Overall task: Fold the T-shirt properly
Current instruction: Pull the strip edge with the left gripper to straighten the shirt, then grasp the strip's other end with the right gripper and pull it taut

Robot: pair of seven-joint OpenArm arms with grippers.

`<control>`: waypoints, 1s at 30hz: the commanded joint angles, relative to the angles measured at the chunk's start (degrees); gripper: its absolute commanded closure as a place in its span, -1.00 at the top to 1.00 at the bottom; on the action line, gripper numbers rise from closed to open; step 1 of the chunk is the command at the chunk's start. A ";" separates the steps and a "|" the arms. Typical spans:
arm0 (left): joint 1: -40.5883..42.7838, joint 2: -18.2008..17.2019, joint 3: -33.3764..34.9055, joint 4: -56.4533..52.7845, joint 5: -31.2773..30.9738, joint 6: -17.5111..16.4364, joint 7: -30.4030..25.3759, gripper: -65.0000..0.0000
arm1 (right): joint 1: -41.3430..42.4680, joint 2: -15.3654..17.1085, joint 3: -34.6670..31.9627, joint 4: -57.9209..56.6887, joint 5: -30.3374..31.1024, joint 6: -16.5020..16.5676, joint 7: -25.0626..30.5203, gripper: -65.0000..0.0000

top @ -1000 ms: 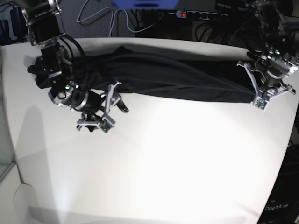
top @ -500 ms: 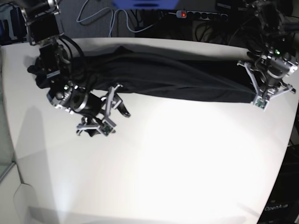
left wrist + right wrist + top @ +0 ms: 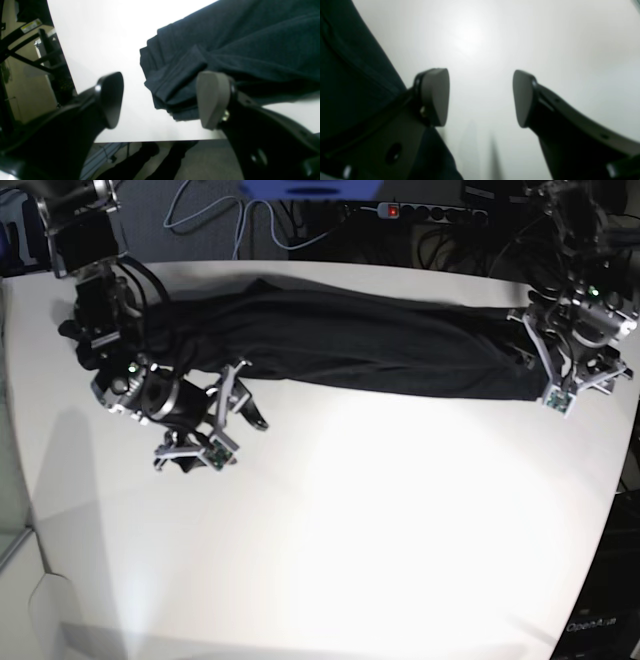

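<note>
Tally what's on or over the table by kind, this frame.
T-shirt: 1, black, stretched in a long band across the far side of the white table.
Grippers: 2, left gripper open at the shirt's end, right gripper open over bare table.
Total: 3

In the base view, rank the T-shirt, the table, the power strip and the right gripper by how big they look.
1. table
2. T-shirt
3. right gripper
4. power strip; it lies farther back, so ranking it below the gripper is unsure.
</note>
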 commanded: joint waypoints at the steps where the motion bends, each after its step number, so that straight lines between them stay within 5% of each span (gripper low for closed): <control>1: -0.57 -0.56 -0.39 0.90 -0.26 0.27 -0.37 0.36 | 0.95 0.93 0.48 1.16 0.61 -0.12 1.26 0.21; 7: -2.06 2.96 -3.99 1.25 -0.53 0.27 -0.28 0.36 | 0.86 4.54 5.41 0.89 0.52 -0.12 0.47 0.21; 14: -1.80 3.57 -1.18 0.99 -5.63 0.27 -0.28 0.34 | 1.22 5.24 11.30 1.07 0.52 -0.12 -7.71 0.15; 16: -1.10 2.78 -1.18 0.99 -8.35 0.27 -0.19 0.20 | 0.86 5.33 12.09 1.07 0.52 -0.12 -7.88 -0.07; 21: -0.74 1.38 -1.44 0.90 -10.99 0.27 -0.19 -0.47 | -0.37 6.03 13.76 1.24 0.52 -0.12 -7.88 -0.98; 25: -0.66 0.59 -1.44 0.81 -10.81 0.27 -0.19 -0.94 | -2.30 7.35 14.11 1.33 0.52 -0.12 -7.09 -0.98; 30: -0.66 -0.64 -1.44 -2.44 -10.81 0.27 -0.19 -0.96 | -5.11 7.62 14.11 1.33 0.43 -0.12 -4.81 -0.98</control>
